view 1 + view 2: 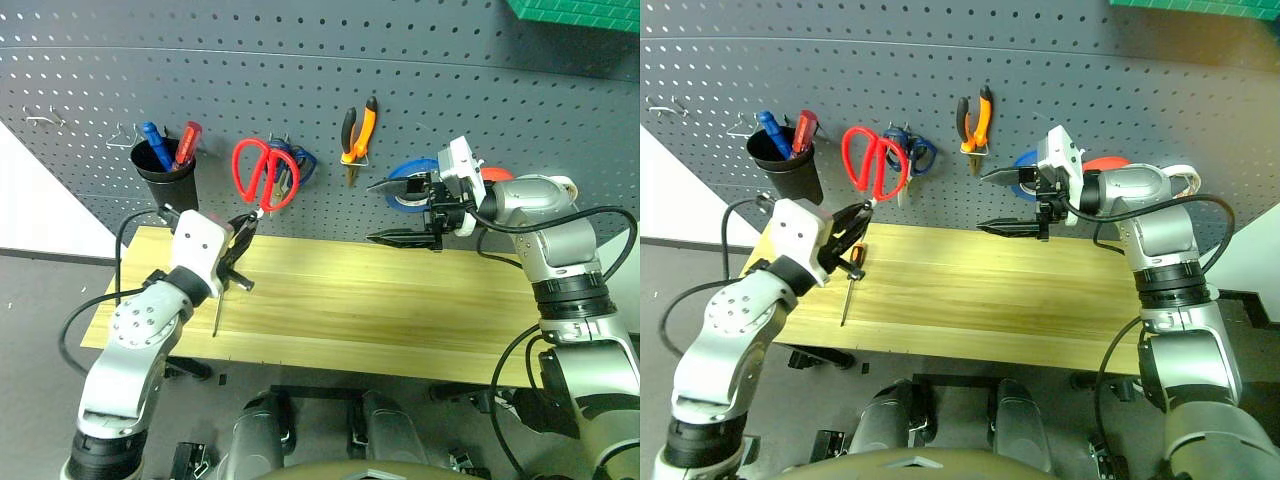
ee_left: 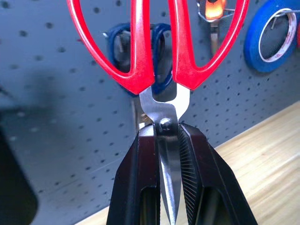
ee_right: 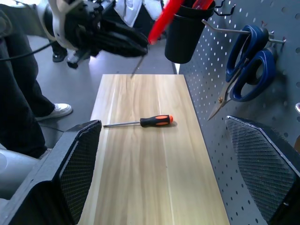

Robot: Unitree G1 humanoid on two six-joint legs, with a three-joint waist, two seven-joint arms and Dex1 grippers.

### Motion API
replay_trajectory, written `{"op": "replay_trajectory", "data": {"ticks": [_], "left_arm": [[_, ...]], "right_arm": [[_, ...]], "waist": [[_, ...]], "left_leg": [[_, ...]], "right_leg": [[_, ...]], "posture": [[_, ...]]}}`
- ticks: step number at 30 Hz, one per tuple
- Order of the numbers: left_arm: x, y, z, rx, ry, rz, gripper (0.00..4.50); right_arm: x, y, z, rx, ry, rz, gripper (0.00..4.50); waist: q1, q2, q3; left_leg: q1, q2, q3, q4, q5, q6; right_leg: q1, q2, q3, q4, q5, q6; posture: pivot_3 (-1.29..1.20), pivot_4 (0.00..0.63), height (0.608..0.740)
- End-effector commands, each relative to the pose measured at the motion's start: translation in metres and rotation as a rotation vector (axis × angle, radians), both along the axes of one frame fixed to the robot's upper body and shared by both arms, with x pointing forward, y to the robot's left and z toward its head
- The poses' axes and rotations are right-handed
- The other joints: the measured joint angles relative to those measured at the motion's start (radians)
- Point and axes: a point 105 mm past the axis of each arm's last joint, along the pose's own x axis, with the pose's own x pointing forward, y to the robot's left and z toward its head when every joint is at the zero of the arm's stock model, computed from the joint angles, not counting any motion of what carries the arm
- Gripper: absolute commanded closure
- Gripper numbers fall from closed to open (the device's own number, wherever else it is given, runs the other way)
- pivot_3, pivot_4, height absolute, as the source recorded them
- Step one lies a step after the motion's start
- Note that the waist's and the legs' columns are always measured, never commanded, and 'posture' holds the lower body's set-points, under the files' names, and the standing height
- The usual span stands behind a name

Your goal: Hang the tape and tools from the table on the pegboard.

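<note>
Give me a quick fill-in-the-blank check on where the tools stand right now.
1. The left hand grips the red-handled scissors by the ____.
2. The one tool lying on the table is the ____.
3. The pliers hang on the ____.
4. The right hand is open and holds ____.

Missing words: blades; screwdriver; pegboard; nothing

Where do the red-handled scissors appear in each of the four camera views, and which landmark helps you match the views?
Left eye view: red-handled scissors, left of centre against the dark grey pegboard.
Right eye view, further left.
Left wrist view, upper centre, blades between black fingers.
Right wrist view: a red handle at the top.
Shared landmark: blue-handled scissors hanging behind them.
</note>
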Motion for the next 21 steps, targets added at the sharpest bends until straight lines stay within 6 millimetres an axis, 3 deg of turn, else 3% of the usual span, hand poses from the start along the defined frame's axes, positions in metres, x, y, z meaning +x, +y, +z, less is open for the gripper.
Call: {"op": "replay_trajectory", "data": {"ticks": [1,10,21], "left_arm": [[0.006,-0.01,0.01,0.011,-0.06,-0.003,4.25],[0.027,-0.017,-0.009,0.019,-0.003,0.052,4.25],[0.05,-0.02,-0.018,-0.003,-0.012,0.106,4.25]], "right_arm": [[-0.005,0.0,0.019,0.023,-0.062,0.011,0.0],[-0.006,0.001,0.029,0.077,-0.07,-0.007,0.0],[-0.004,0.003,0.041,0.128,-0.085,-0.013,0.0]], "waist": [[0.0,0.0,0.0],[-0.004,0.001,0.0],[-0.005,0.001,-0.001]], "left_leg": [[0.0,0.0,0.0,0.0,0.0,0.0],[0.003,0.0,0.0,0.0,0.0,0.0],[0.003,0.0,0.001,0.002,0.0,0.001]], "right_leg": [[0.0,0.0,0.0,0.0,0.0,0.0],[0.003,0.0,0.0,0.001,0.0,0.0],[0.005,0.0,0.0,0.002,0.0,0.0]], "posture": [[0.01,0.076,0.73],[-0.01,0.079,0.73],[-0.02,0.071,0.73]]}}
